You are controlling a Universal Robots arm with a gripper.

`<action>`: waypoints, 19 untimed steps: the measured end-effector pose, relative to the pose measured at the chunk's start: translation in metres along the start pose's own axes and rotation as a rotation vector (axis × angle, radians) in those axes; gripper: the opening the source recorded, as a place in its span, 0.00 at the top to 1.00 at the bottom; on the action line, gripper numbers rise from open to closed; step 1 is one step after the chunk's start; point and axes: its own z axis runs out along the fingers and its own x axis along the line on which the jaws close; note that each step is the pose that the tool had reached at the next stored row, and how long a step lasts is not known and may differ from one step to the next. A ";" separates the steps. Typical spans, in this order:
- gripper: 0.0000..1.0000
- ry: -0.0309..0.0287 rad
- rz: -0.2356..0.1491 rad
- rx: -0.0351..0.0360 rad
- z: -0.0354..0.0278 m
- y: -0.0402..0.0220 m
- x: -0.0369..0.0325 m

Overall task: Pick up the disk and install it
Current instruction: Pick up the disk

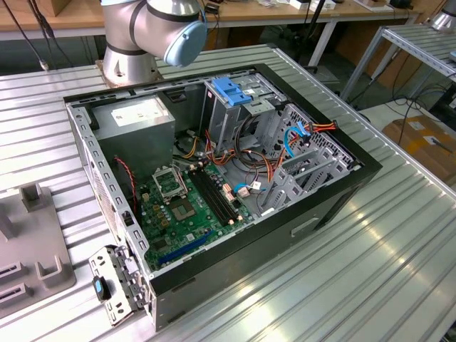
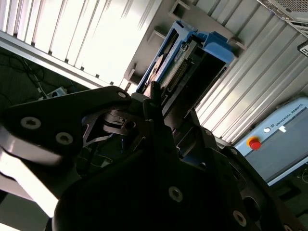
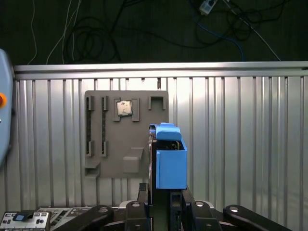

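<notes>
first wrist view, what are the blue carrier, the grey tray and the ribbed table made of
The blue carrier on the disk: likely moulded plastic, even matte blue, rounded corners. The grey tray: probably plastic, dull flat grey, blocky moulded slots. The table: metal, likely aluminium, bright ribbed sheen.

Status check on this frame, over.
Claw shut on disk in blue carrier. Held above ribbed table, by grey fixture plate. Not yet in computer case.

From here the computer case [image 1: 324, 203] sits mid-table [image 1: 399, 285], the arm's base [image 1: 132, 68] behind it at the far edge, a holder plate [image 1: 50, 246] at the exterior view's left edge, and the disk [image 2: 175, 67] stands between my gripper's [image 3: 161, 192] fingers.
</notes>
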 end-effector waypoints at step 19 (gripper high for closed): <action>0.65 0.0000 0.000 -0.0001 0.0005 -0.0393 -0.0015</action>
